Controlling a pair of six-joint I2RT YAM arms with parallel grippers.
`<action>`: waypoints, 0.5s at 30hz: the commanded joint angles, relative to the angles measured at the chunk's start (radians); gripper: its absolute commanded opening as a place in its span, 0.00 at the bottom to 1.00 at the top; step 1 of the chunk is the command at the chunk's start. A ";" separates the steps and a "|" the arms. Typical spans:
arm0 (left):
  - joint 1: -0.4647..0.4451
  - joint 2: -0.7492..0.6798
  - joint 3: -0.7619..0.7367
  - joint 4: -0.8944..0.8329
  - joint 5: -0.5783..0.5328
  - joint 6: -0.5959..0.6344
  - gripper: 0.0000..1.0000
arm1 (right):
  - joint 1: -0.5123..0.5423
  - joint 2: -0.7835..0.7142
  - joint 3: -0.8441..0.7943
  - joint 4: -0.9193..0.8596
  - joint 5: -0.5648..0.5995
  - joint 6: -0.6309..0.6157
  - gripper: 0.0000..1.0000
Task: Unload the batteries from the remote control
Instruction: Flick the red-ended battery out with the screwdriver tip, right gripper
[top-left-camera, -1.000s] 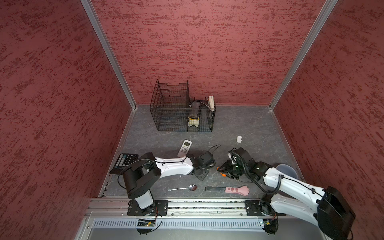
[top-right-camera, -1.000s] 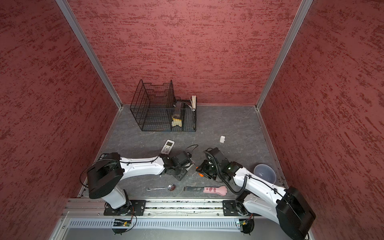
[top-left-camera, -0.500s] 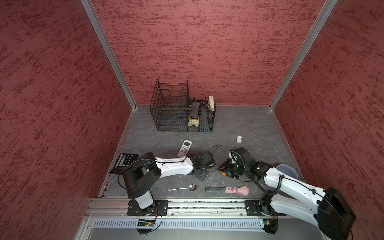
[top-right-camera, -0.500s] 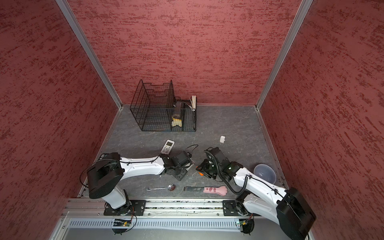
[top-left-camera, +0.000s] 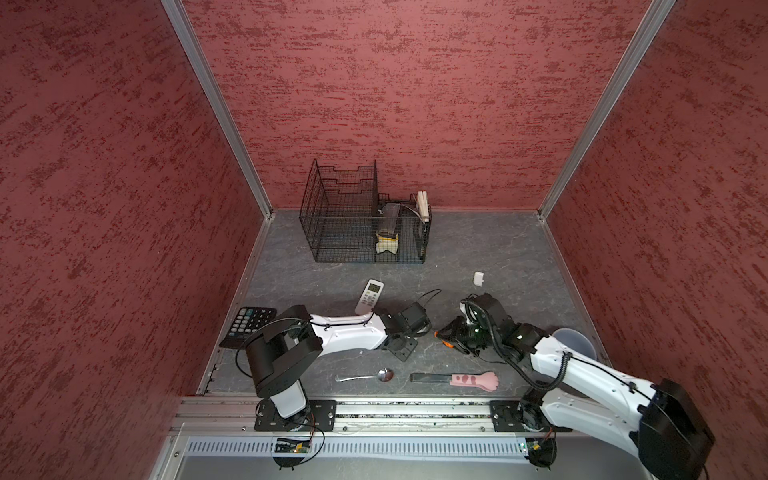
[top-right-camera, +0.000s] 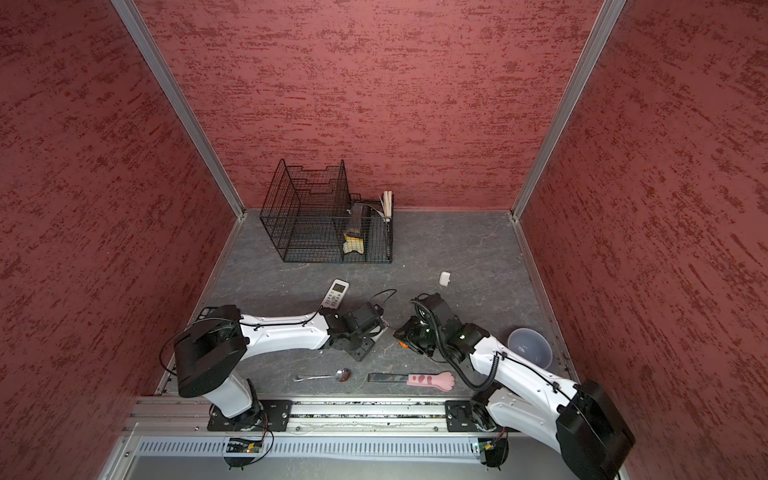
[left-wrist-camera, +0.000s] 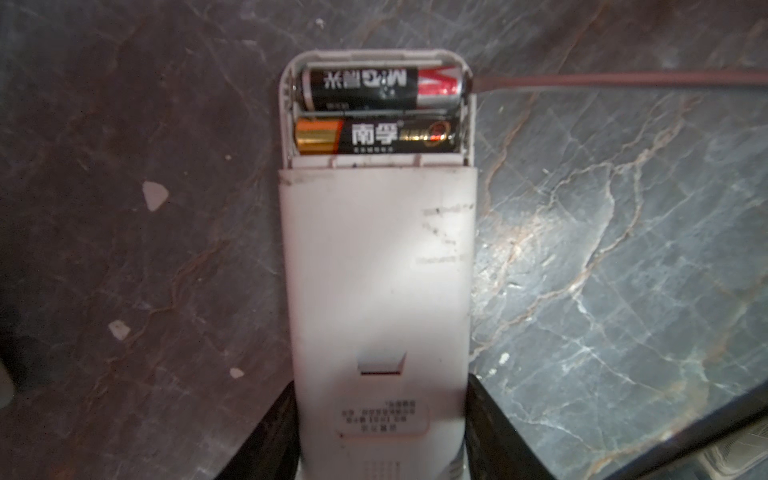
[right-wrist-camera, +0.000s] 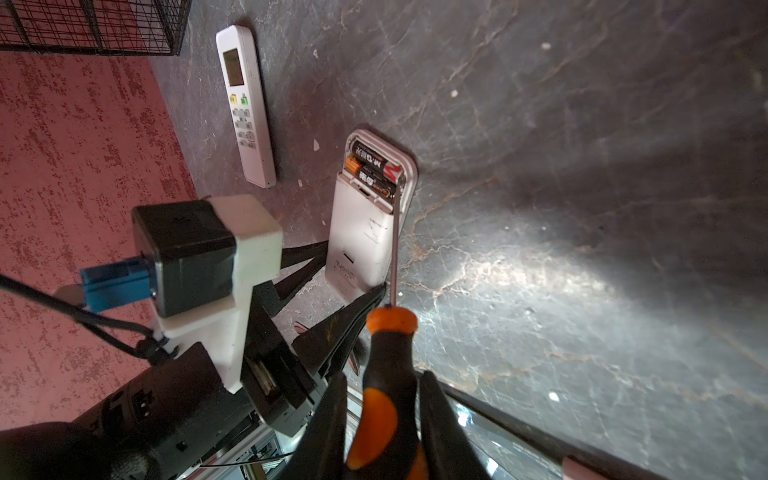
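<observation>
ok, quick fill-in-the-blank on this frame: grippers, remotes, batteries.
1. The left gripper is shut on the white remote, whose open compartment holds ____ batteries.
2. The right gripper is shut on the screwdriver, and its tip sits at the battery with the ____ end.
3. The second remote lies on the table with its buttons facing ____.

Missing words: two; red; up.
</observation>
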 joint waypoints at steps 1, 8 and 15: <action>-0.051 0.074 -0.028 0.034 0.124 0.050 0.51 | -0.010 -0.024 0.024 0.161 0.046 0.004 0.00; -0.050 0.074 -0.028 0.033 0.124 0.050 0.51 | -0.011 -0.030 0.030 0.148 0.052 -0.003 0.00; -0.052 0.073 -0.028 0.034 0.124 0.049 0.51 | -0.014 -0.043 0.024 0.156 0.059 0.000 0.00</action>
